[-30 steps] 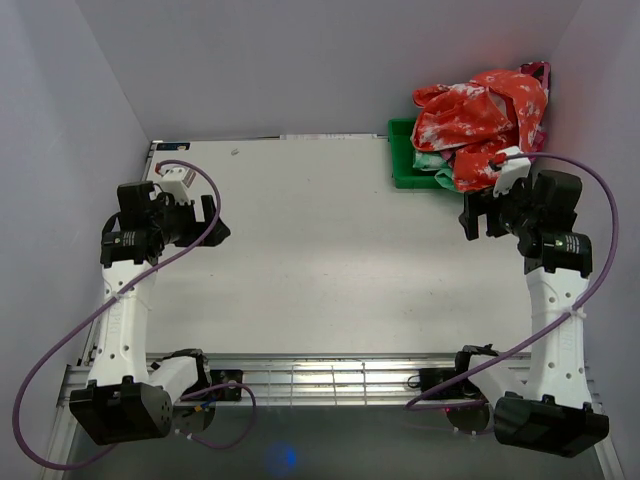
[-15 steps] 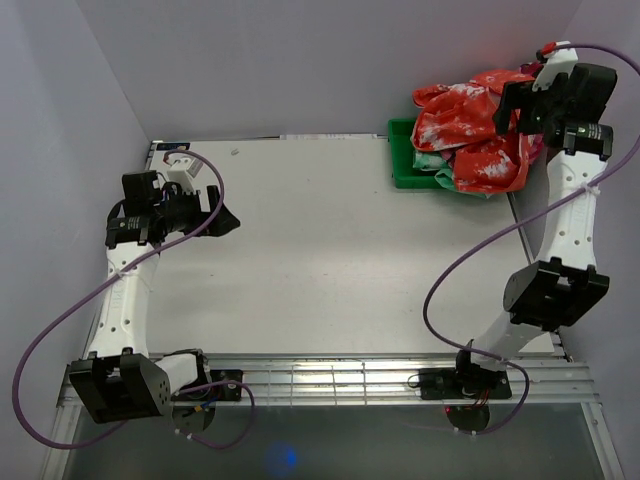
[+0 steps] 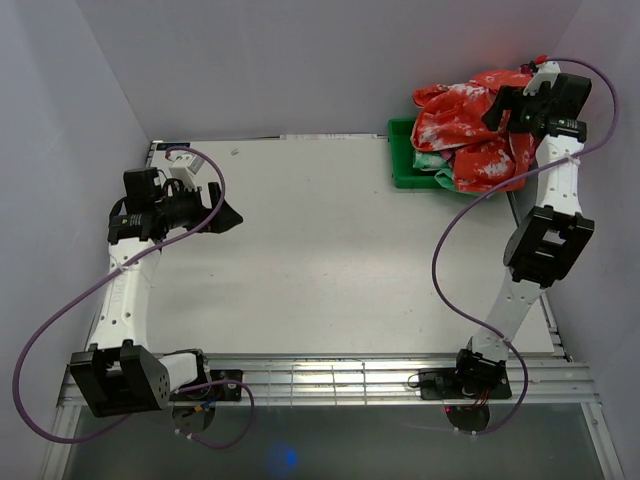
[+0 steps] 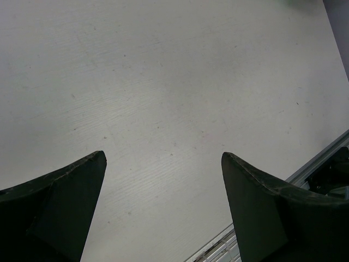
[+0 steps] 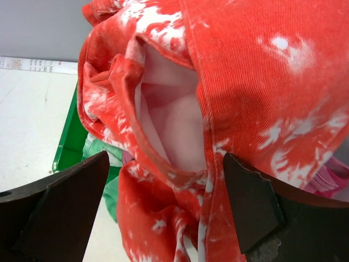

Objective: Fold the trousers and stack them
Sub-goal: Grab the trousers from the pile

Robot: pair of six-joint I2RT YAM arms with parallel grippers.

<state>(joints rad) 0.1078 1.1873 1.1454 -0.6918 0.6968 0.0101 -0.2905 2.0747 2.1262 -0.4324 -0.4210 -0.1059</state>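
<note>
Right gripper (image 5: 163,161) over the trousers (image 3: 470,125) heap, far right corner of table (image 3: 330,260); nothing gripped.

Trousers = soft, light ribbed cloth, bunched on a green bin (image 3: 403,165) w/ other clothes (image 3: 432,165) underneath. They'll prob. sag, drag and catch on the pile when lifted; not fragile, not slippery. Best hold is prob. the thick stitched edge round the pale inner lining (image 5: 169,109), since a doubled seam gives more bite than a flat panel. Right arm stretched far out and high, gripper tilted down just above the heap, jaws wide apart, empty. Left arm bent near the left edge, left gripper (image 4: 163,158) aimed in over the table, jaws apart too, empty.
</note>
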